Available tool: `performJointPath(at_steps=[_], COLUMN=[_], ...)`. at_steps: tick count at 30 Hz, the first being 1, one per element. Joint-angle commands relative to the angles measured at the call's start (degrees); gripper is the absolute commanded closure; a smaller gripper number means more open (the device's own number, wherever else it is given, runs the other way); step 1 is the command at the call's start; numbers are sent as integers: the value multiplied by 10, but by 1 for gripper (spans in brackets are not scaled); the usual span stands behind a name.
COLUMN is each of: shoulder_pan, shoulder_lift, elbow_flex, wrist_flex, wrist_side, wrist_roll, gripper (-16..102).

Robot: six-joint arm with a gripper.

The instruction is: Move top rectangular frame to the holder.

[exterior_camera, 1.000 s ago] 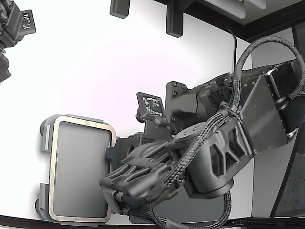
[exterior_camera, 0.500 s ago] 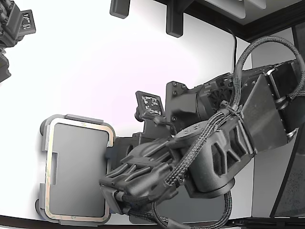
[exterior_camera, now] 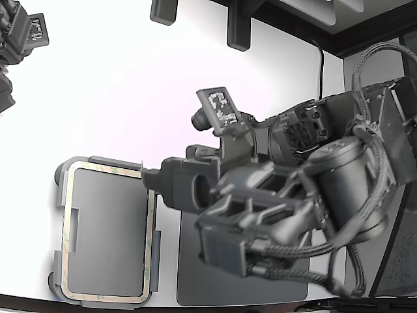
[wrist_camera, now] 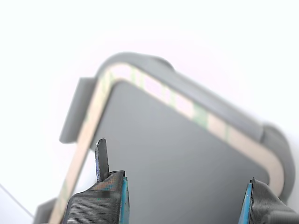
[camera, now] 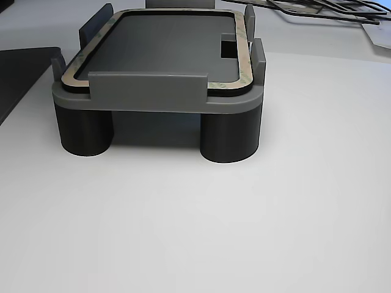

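The beige-tan rectangular frame (exterior_camera: 65, 228) lies flat in the light grey holder (exterior_camera: 114, 161) at the exterior view's lower left. In the other view the frame (camera: 245, 55) sits inside the holder's (camera: 146, 91) raised tabs, and the holder stands on dark round legs. My gripper (exterior_camera: 148, 177) is just off the holder's right edge in the exterior view. In the wrist view its fingers (wrist_camera: 110, 191) stand wide apart with nothing between them, above the frame (wrist_camera: 187, 105) and the holder rim (wrist_camera: 212, 100).
A dark grey mat (exterior_camera: 195, 277) lies to the right of the holder under my arm; it also shows in the other view (camera: 18, 67). A second arm (exterior_camera: 19, 32) is at the top left. Dark posts (exterior_camera: 238, 26) stand at the back. Black cables lie behind the holder.
The frame has dropped flat into the holder. My gripper has let it go and drawn back to the right. The arm has turned and lifted, uncovering the dark mat.
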Motion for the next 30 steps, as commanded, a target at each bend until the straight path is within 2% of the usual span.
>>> performJointPath(at_steps=[1,3,9,14,20,26,30], shoulder_pan=[-26,-49,-177,-270,-334,-343,-341], shoulder_lift=[168,247,439,514,632,759,759], elbow_flex=[122,194,374,437,577,693,698], wrist_flex=[-91,-138,-227,-256,-335,-310,-311], wrist_side=[21,11,-74,-156,-213,-250,-253], wrist_roll=[-246,-336,-614,-752,-883,-893,-896], gripper=[-14,-14,-14,-14,-14,-14,-14])
